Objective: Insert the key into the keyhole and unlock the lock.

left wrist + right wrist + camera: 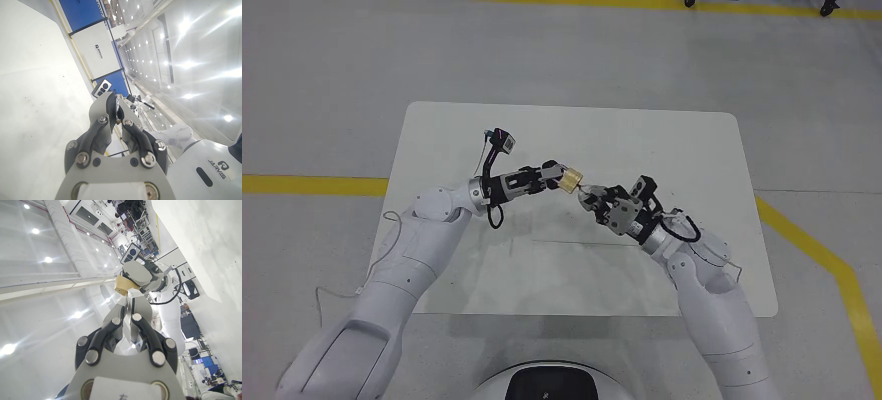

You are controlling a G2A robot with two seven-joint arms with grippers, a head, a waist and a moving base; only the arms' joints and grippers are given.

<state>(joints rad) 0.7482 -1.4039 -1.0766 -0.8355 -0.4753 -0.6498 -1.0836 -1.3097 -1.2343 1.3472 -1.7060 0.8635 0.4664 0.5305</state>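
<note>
A brass padlock (568, 178) hangs above the middle of the white table (492, 270), with my left gripper (553, 177) shut on it. In the left wrist view the fingers (105, 106) clamp the lock, and only a sliver of brass (118, 121) shows between them. My right gripper (593, 196) is shut on the key (583, 188), whose head is wrapped in white tape. In the right wrist view the key (129, 298) points at the bottom face of the lock (122, 285) and its tip touches the brass. Whether the blade is inside the keyhole is hidden.
Both arms meet over the table's centre, wrists raised off the surface. The table's edges lie far from the grippers on every side. Grey floor with yellow lines (302, 185) surrounds the table.
</note>
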